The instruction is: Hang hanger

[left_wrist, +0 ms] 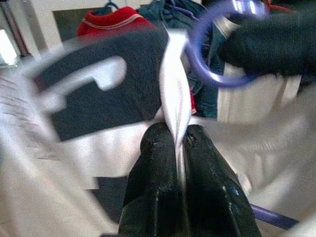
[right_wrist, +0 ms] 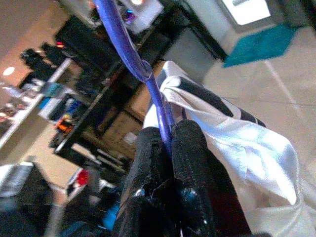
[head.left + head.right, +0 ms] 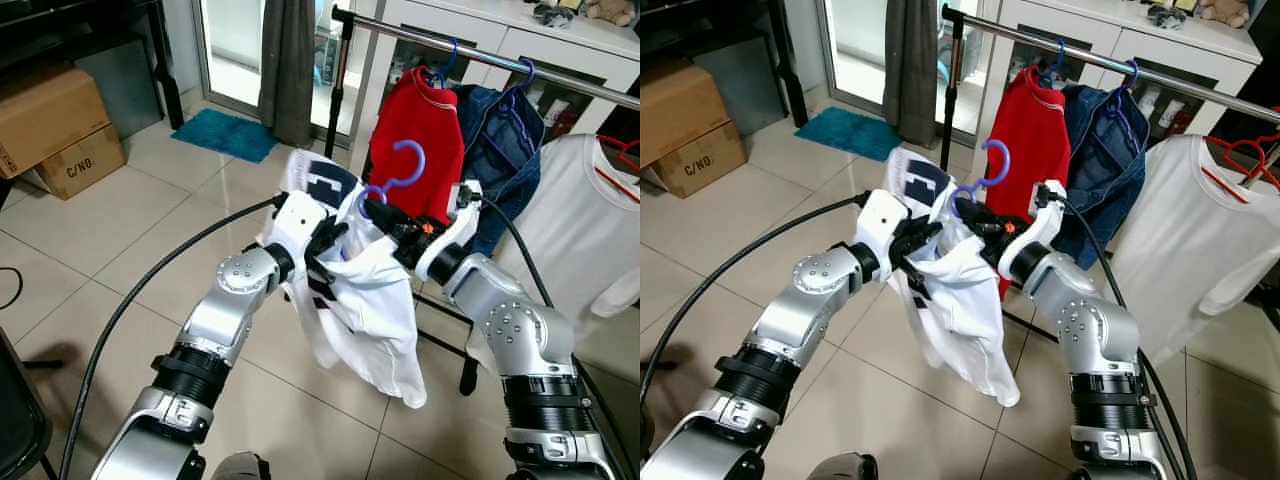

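Note:
A purple plastic hanger (image 3: 400, 172) carries a white shirt (image 3: 365, 305) with a dark blue print, held in the air in front of the metal clothes rail (image 3: 480, 55). My left gripper (image 3: 325, 240) is shut on a fold of the white shirt (image 1: 175, 106) at its left shoulder. My right gripper (image 3: 385, 222) is shut on the hanger (image 2: 148, 79) just below its hook. The hook (image 3: 992, 165) points up and stands lower than the rail, in front of a red top (image 3: 420, 150).
On the rail hang the red top, a denim jacket (image 3: 500, 150) on a blue hanger and a white T-shirt (image 3: 575, 225) on a red hanger. The rail's black post (image 3: 338, 85) stands at left. Cardboard boxes (image 3: 55, 125) and a teal mat (image 3: 228, 133) lie on the tiled floor.

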Available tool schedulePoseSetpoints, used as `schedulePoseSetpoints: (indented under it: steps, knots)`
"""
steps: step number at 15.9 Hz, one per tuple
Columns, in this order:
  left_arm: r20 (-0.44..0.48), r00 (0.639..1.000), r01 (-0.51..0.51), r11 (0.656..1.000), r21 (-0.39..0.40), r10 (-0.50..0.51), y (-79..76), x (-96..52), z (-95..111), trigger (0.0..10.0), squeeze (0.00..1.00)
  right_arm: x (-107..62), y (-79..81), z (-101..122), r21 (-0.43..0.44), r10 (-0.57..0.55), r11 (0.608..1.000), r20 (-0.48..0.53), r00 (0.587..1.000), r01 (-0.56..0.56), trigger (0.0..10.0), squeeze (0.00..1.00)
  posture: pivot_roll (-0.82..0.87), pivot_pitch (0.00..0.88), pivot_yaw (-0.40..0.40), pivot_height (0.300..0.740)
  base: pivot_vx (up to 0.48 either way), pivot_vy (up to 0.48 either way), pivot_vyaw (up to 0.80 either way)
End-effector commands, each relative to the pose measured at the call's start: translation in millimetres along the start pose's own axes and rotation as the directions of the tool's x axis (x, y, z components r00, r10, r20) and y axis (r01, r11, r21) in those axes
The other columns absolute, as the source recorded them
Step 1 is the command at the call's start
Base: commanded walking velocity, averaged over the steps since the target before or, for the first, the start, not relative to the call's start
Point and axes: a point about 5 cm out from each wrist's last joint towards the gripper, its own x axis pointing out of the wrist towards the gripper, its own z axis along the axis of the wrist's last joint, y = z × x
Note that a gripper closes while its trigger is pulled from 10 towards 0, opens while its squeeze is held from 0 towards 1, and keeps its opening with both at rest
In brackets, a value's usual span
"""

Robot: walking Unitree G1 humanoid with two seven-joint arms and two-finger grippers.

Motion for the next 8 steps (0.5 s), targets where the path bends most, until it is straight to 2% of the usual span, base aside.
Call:
schedulePoseSetpoints:
  steps: [1, 3, 6, 7, 8]
  knots:
    - [0.061, 0.997, -0.053, 0.998, -0.02, 0.054, 4.9, -0.5, 10.6, 0.0, 0.0, -4.0, -18.8, 5.2, -0.013, -0.143, 0.99, 0.0, 0.99, 0.143, 10.0, 0.0, 0.0, 0.0, -0.092, 0.74, 0.0, 0.0, 0.0]
    - [0.056, 0.992, -0.106, 0.992, -0.061, 0.11, 10.9, -2.1, 7.9, 0.0, 0.0, -8.3, -32.3, -1.4, -0.014, -0.25, 0.968, -0.043, 0.967, 0.25, 10.0, 0.0, 0.0, 0.0, -0.091, 0.74, 0.0, 0.0, 0.0]
    - [0.008, 0.989, -0.146, 0.986, -0.077, 0.147, 13.2, -1.7, 0.2, 0.0, 0.0, -12.6, -40.2, -17.4, -0.122, -0.347, 0.936, -0.156, 0.925, 0.331, 10.0, 0.0, 0.0, 0.0, -0.093, 0.74, 0.0, 0.0, 0.0]
    - [-0.003, 0.989, -0.147, 0.986, -0.073, 0.147, 12.9, -1.5, -1.5, 0.0, 0.0, -12.8, -40.0, -19.3, -0.135, -0.351, 0.934, -0.171, 0.921, 0.331, 10.0, 0.0, 0.0, 0.0, -0.093, 0.74, 0.0, 0.0, 0.0]
    - [-0.034, 0.985, -0.171, 0.983, -0.064, 0.169, 13.7, -1.5, -6.2, 0.0, 0.0, -13.9, -38.8, -23.5, -0.176, -0.381, 0.921, -0.214, 0.9, 0.348, 10.0, 0.0, 0.0, 0.0, -0.094, 0.74, 0.0, 0.0, 0.0]
